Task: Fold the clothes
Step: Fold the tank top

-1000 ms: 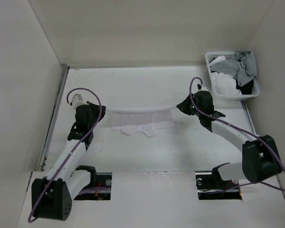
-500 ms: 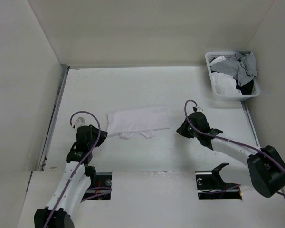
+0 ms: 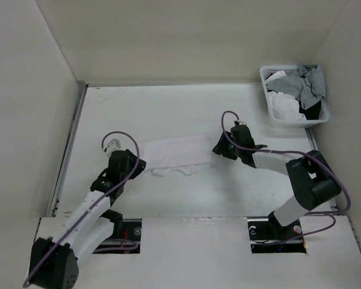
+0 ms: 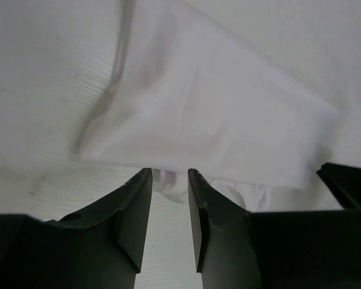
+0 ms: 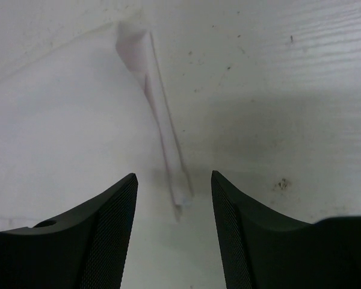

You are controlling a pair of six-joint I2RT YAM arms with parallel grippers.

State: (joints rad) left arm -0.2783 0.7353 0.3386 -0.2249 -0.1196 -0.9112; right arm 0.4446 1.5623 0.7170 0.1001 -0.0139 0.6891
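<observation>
The white garment (image 3: 177,153) lies flat-ish in the middle of the table (image 3: 168,108) as a wide band, long axis running 9 to 3 o'clock, w/ a rumpled bit poking out of its 6 o'clock edge. The left gripper (image 3: 138,164) sits at the band's 8 o'clock corner. Its wrist view shows the jaws a narrow gap apart w/ nothing btwn them, cloth edge just beyond the tips. The right gripper (image 3: 218,147) is at the 3 o'clock end, jaws wider, also empty, w/ a thin folded edge of fabric on the table just ahead of the gap. So neither holds anything. Looks to me like the cloth is laid out and taking hold for the next fold is the step in hand. To do it well, imo: each side should catch the whole stack of layers at its corner, not just the top sheet, since fabric this thin prob. slides apart. Fingers go in low, one under the edge, and both arms lift evenly so the band doesn't skew. That stray 6 o'clock bit wants tucking in. The basket (image 3: 295,99) of other laundry sits at 2 o'clock, well apart, no bother.
</observation>
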